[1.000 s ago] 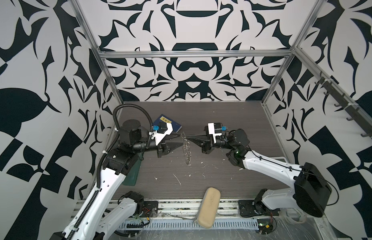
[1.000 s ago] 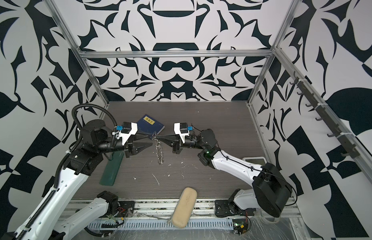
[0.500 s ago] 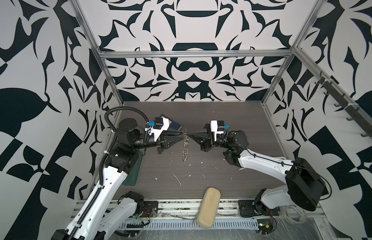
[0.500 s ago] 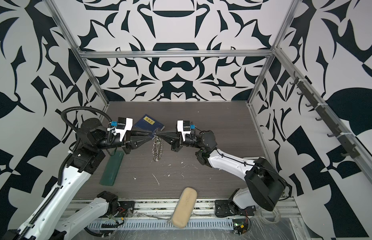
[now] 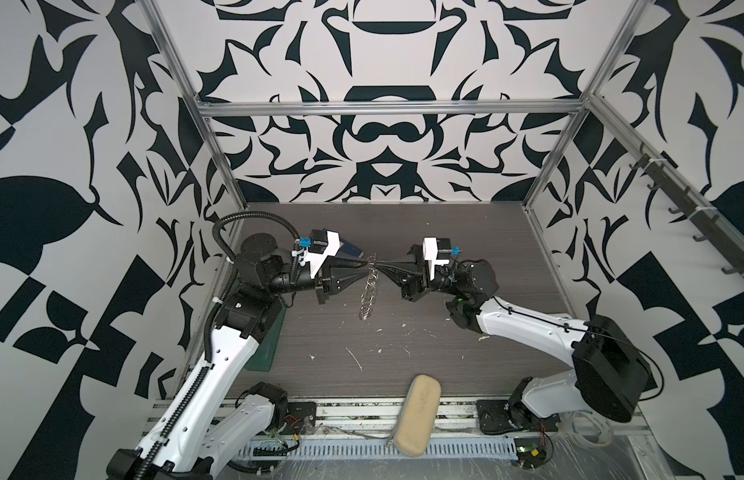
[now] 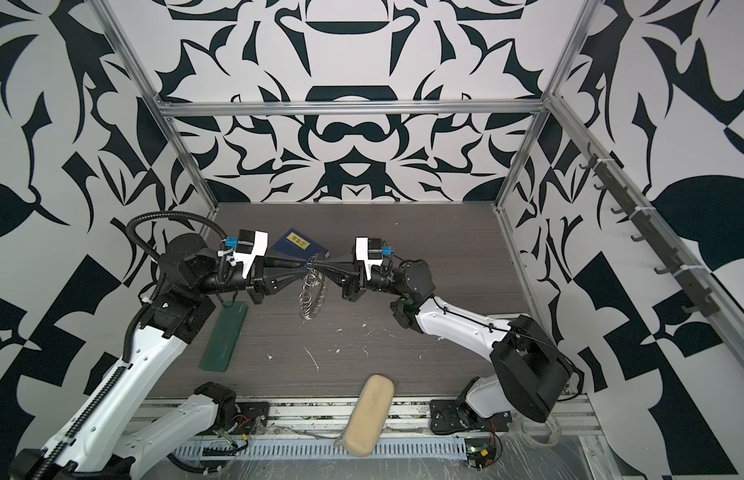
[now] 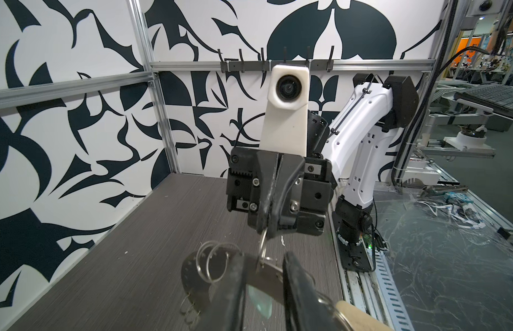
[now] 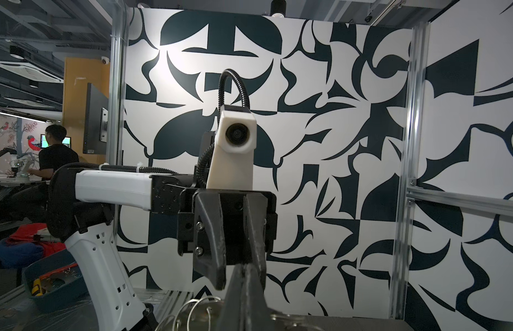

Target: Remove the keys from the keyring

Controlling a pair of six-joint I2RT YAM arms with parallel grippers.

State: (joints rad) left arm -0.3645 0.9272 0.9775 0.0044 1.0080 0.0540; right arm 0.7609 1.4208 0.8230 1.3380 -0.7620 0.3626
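The keyring (image 5: 367, 293) was held aloft at centre. The right gripper (image 5: 382, 266) was clamped shut on its top and the left gripper (image 5: 367, 268) part open at the keys (image 7: 266, 275), judged not yet detached.

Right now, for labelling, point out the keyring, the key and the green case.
keyring (image 5: 368, 293): in a top view, its hanging rings.
key (image 7: 267, 276): left wrist view, its silver part.
green case (image 6: 224, 337): in a top view, its middle.
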